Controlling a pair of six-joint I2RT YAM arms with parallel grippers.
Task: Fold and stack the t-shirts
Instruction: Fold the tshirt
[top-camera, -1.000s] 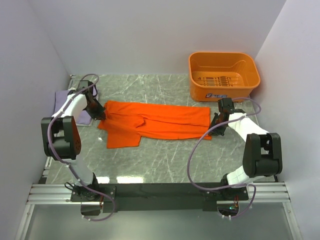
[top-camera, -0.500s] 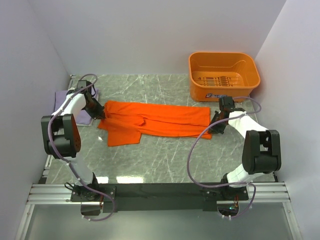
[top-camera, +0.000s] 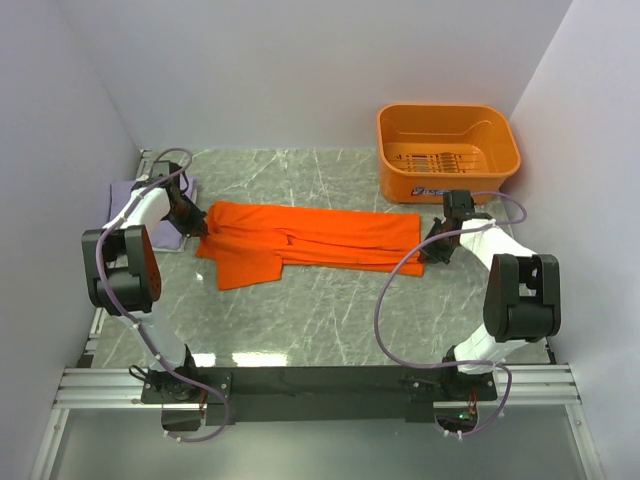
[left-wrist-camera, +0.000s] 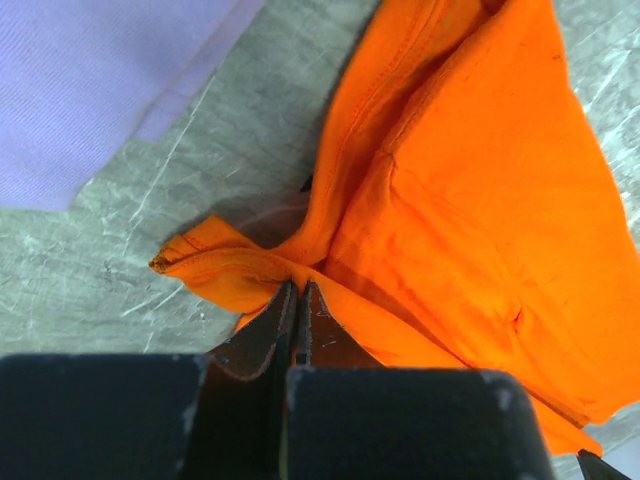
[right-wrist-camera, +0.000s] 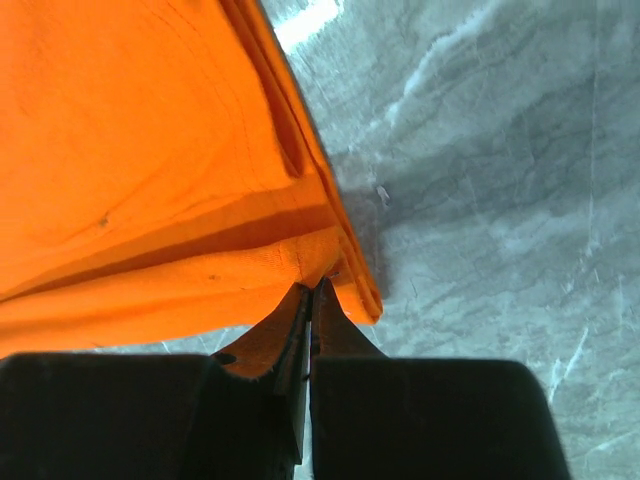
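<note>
Where the shirts lie: the bright orange soft cloth t-shirt (top-camera: 330, 240) is stretched in a long band across the middle of the grey marbled tabletop (top-camera: 330, 320). The pale lavender soft cloth t-shirt (top-camera: 120, 198) sits at the left edge of the top view, partly hidden behind the left arm.
Left hand: the left hand (top-camera: 197, 228) is pinched narrow on a bunched fold at the orange shirt's left end. In its wrist view the left hand (left-wrist-camera: 297, 290) grips just beside a hemmed corner, with lavender cloth (left-wrist-camera: 90, 80) at upper left.
Right hand: the right hand (top-camera: 432, 250) is closed tight on the right end. Its wrist view shows the right hand (right-wrist-camera: 312, 290) biting the layered hem edge of the orange cloth (right-wrist-camera: 150, 150).
Step, as judged: folding is partway, and a flap juts out at the band's lower left.
Handling: light and limp, so it will likely sag between the hands and drag on the tabletop. Thin pinches may slip, or catch only one layer.
Where to hold: seamed hems and corners, at both ends.
Nearby: a rigid orange plastic basket (top-camera: 447, 108), upper right, apart from the shirt.
</note>
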